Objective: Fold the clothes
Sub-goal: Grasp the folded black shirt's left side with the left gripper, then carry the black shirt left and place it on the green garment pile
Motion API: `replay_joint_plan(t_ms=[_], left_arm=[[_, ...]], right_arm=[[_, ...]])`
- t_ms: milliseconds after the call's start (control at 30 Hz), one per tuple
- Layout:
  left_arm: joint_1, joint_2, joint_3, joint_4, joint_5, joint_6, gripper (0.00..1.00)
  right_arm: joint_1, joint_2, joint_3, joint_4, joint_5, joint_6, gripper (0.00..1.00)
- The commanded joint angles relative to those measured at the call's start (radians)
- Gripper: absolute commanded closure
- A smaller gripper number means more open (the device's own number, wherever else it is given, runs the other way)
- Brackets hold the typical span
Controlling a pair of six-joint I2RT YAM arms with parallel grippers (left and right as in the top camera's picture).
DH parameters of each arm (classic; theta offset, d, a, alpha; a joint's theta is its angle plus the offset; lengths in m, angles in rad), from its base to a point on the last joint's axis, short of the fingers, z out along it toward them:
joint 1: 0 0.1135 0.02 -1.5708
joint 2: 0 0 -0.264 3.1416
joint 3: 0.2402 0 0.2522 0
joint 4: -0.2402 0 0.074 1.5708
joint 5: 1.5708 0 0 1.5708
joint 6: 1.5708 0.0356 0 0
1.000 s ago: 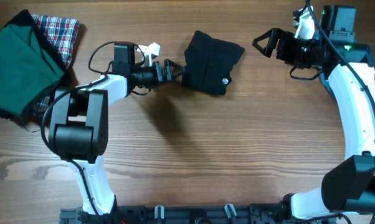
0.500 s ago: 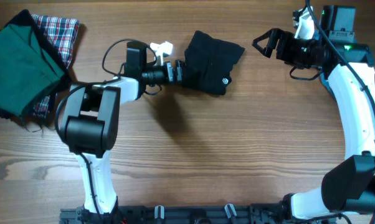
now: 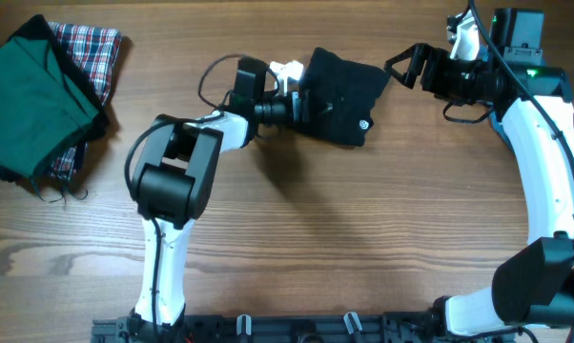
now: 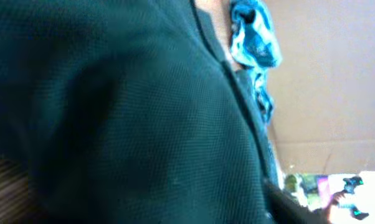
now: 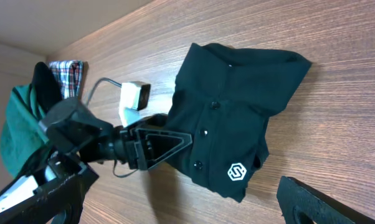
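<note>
Wooden table [image 3: 363, 238], seen from above. My left gripper [image 3: 306, 105] pushes into the left edge of the bunched black shirt [image 3: 344, 90] at far centre; whether it has pinched fabric, I cannot tell. My right gripper [image 3: 401, 67] waits spread wide just right of it, probably to help.

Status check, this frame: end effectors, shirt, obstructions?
Left end effector at left edge of black shirt, grip unclear. Right end effector open, near shirt's right corner. Green-plaid pile far left, apart.

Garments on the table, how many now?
4: black shirt top centre; green garment far left; plaid garment partly beneath it; blue garment at right, under the right arm. Others may be hidden in that pile.
</note>
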Motion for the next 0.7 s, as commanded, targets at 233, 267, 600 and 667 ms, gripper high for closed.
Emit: replay_joint_plan(t_ms=[233,267,600,667], left_arm=[[0.027,0.054,-0.027,0.008,0.0,-0.065,0.96],[0.035,0.049,-0.026,0.009,0.01,-0.068,0.96],[0.143,-0.195,-0.022,-0.037,0.055,-0.082,0.96],[0.163,-0.258,-0.022,-0.064,0.055,-0.082,0.96]], right_arm=[[-0.001,-0.024,0.011,0.05,-0.023,-0.02,0.0],[-0.001,-0.024,0.011,0.056,-0.023,-0.02,0.0],[-0.055,-0.024,0.011,0.069,0.068,0.017,0.0],[-0.061,-0.024,0.011,0.067,0.092,0.016,0.0]])
